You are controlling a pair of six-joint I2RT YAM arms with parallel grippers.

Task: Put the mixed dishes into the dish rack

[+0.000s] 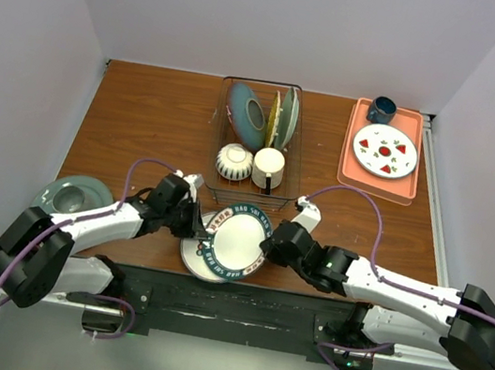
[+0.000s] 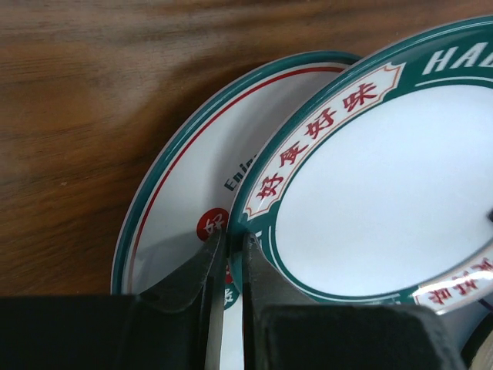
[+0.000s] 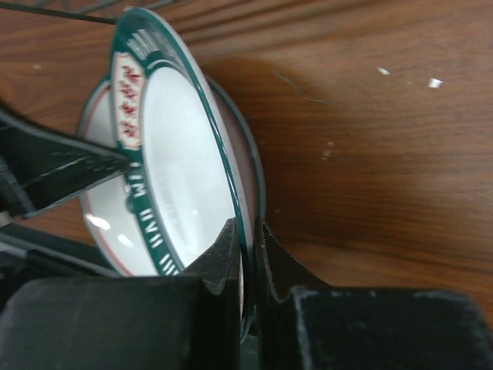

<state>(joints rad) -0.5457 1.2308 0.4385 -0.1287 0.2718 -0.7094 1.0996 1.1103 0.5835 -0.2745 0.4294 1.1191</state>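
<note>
A white plate with a dark-green lettered rim is tilted up over a second plate with a thin teal and red rim, at the table's front middle. My left gripper is shut on the tilted plate's left rim. My right gripper pinches the opposite rim. Just behind them stands the dish rack. It holds a blue plate, a pale green plate, a striped bowl and a cream mug.
An orange tray at the back right carries a watermelon-patterned plate and a dark blue mug. A grey-green dish lies at the table's left edge. The rack's front wire runs close behind the held plate.
</note>
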